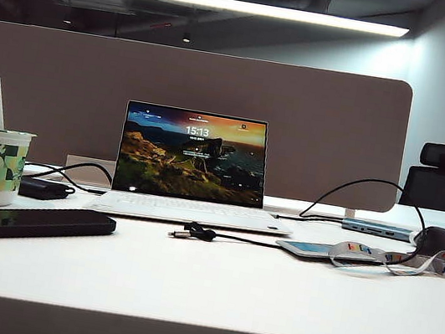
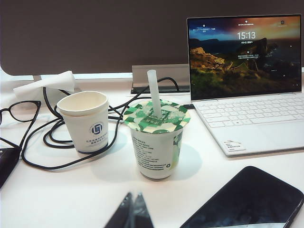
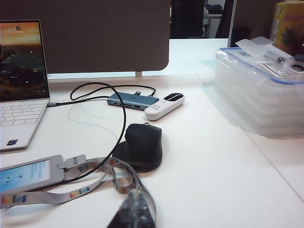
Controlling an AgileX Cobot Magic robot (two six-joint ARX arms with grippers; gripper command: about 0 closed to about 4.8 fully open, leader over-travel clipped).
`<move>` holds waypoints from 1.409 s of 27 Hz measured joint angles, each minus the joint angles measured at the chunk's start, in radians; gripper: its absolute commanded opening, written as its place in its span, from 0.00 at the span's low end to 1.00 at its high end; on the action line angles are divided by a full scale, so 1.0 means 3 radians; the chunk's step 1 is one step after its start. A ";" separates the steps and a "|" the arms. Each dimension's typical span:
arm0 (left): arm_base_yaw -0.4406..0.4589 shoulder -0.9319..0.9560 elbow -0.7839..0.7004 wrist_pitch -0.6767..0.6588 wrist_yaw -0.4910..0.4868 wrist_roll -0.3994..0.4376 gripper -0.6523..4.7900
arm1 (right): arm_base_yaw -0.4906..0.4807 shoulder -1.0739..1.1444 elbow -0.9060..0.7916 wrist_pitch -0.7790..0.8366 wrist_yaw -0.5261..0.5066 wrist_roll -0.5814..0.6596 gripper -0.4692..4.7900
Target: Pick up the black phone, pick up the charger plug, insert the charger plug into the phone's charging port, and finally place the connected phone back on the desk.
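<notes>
The black phone (image 1: 23, 222) lies flat on the white desk (image 1: 229, 287) at the front left; in the left wrist view the phone (image 2: 247, 199) is close beside my left gripper (image 2: 134, 194), which is shut and empty well above the desk. The charger plug (image 1: 182, 233), a silver tip on a black cable, rests in front of the laptop. My right gripper (image 3: 135, 197) is shut and empty over a lanyard strap. Neither gripper shows in the exterior view. The charging port cannot be made out.
An open laptop (image 1: 191, 166) stands mid-desk before the taupe divider (image 1: 322, 124). A lidded drink cup with a straw (image 2: 158, 140), a paper cup (image 2: 87, 121), glasses (image 2: 19, 111) and looped cables lie left. A black mouse (image 3: 141, 145), a lanyard card (image 3: 28, 173), a hub (image 3: 132, 100) and plastic boxes (image 3: 261, 90) lie right.
</notes>
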 measured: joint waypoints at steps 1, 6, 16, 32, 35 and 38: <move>0.0000 0.0000 0.0000 0.0001 0.0000 0.0000 0.12 | -0.0001 0.0000 0.0000 0.0000 -0.0058 -0.0001 0.08; 0.0000 0.0000 0.0000 0.0003 0.0000 0.0000 0.12 | 0.0000 0.0000 0.0000 0.0000 -0.0451 -0.0001 0.08; 0.0000 0.0000 0.0000 0.0005 -0.0001 0.0000 0.11 | -0.0001 0.0000 0.0018 -0.0020 -0.0309 -0.0003 0.08; 0.0000 0.0172 0.0938 -0.0306 -0.0243 -0.0515 0.11 | 0.0000 0.0407 0.1289 -0.0285 -0.0053 -0.0004 0.08; 0.0000 0.0351 0.1133 -0.0319 -0.0252 -0.0520 0.11 | 0.0000 0.0769 0.1584 -0.0426 -0.0058 -0.0005 0.08; 0.0000 0.0646 0.1376 -0.0332 -0.0244 -0.0520 0.11 | 0.0000 0.1158 0.1884 -0.0451 -0.0150 -0.0004 0.08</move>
